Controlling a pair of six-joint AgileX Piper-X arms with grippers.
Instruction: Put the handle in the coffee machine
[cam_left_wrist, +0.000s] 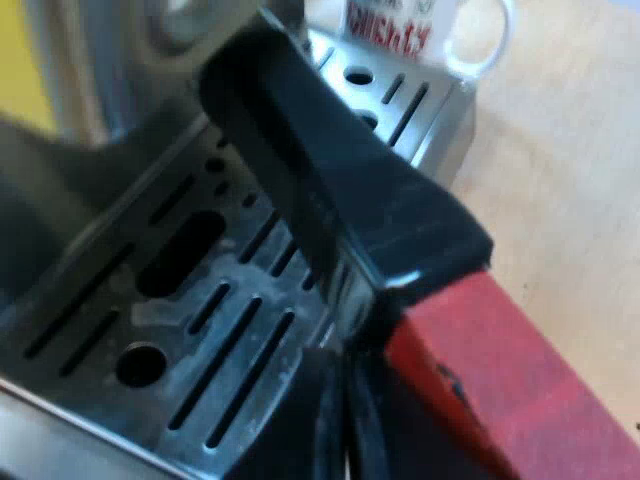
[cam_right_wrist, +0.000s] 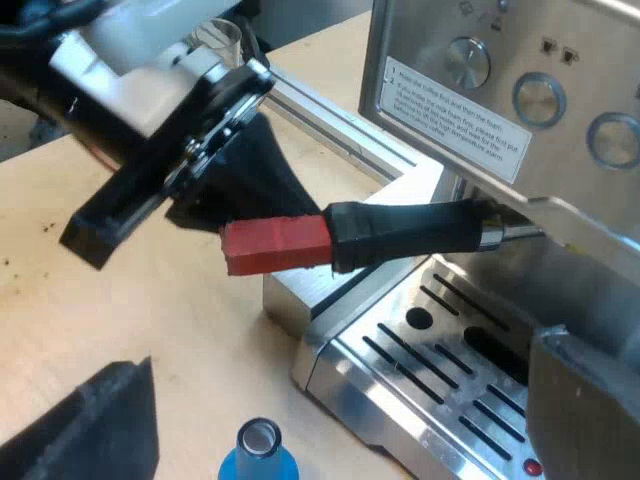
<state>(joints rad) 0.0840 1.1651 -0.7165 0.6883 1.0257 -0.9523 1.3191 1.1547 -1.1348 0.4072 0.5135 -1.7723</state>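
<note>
The handle (cam_right_wrist: 400, 232) sits in the machine's (cam_right_wrist: 500, 90) front, with the left tool (cam_right_wrist: 262, 222) at its red end; I cannot tell its grip. The right tool (cam_right_wrist: 340, 360) is open and empty. If not fully twisted home, the handle may drop out.

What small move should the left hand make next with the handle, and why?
Probably swing the handle sideways to lock it. The left hand is at its red end, and the metal end already sits under the espresso machine's front, above the drip tray, so only the twist seems left.
</note>
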